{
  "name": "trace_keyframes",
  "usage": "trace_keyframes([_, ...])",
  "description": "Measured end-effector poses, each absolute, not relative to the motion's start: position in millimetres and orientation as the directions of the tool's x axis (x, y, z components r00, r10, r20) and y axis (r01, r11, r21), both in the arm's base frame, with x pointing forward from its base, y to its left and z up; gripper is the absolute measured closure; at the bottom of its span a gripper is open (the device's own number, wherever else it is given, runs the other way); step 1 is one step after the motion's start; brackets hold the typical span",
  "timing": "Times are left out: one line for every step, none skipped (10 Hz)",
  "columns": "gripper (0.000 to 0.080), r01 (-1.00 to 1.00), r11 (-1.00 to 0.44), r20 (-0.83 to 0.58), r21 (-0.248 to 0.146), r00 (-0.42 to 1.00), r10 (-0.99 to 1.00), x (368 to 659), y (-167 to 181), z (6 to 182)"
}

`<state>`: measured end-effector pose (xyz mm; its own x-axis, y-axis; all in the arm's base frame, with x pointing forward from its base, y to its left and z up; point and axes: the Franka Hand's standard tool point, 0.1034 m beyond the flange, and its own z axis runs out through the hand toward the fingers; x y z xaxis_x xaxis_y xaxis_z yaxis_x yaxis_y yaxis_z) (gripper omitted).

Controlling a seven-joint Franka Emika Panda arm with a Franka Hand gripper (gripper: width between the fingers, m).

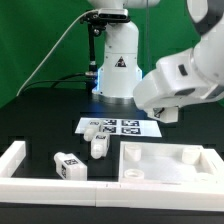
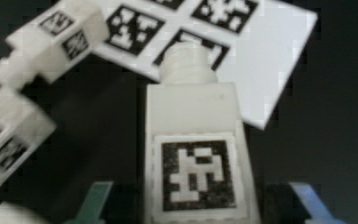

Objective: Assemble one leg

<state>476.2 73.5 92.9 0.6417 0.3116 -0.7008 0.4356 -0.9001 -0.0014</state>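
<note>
Three legs lie on the black table: one by the marker board's edge (image 1: 90,129), one in front of it (image 1: 100,146), one further toward the exterior view's left (image 1: 68,165). In the wrist view one leg (image 2: 197,120) fills the middle, tag face up, its narrow end toward the marker board (image 2: 247,40). Two more legs (image 2: 51,50) (image 2: 5,130) lie beside it. My gripper (image 2: 201,205) is closed, its fingertips (image 2: 98,200) on either side of the leg, holding it. In the exterior view the gripper (image 1: 164,114) hangs above the table at the right.
The large flat white panel (image 1: 170,165) with recessed corners lies at the front right. White border rails (image 1: 16,160) run along the front and the exterior view's left. The marker board (image 1: 125,127) lies before the robot base (image 1: 115,70).
</note>
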Motion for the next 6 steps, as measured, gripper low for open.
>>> trace_keyframes([0.0515, 0.417, -0.909, -0.673, 0.004, 0.673, 0.306, 488, 69, 103.4])
trace_keyframes([0.0515, 0.417, -0.909, -0.595, 0.016, 0.734, 0.327, 502, 66, 102.6])
trace_keyframes([0.0515, 0.421, -0.907, -0.539, 0.021, 0.769, 0.345, 502, 67, 103.1])
trace_keyframes([0.0514, 0.423, -0.906, -0.507, 0.023, 0.786, 0.354, 500, 66, 103.6])
trace_keyframes([0.0514, 0.425, -0.904, -0.444, 0.031, 0.817, 0.369, 506, 66, 102.8])
trace_keyframes([0.0514, 0.427, -0.903, -0.394, 0.036, 0.837, 0.38, 509, 70, 105.5])
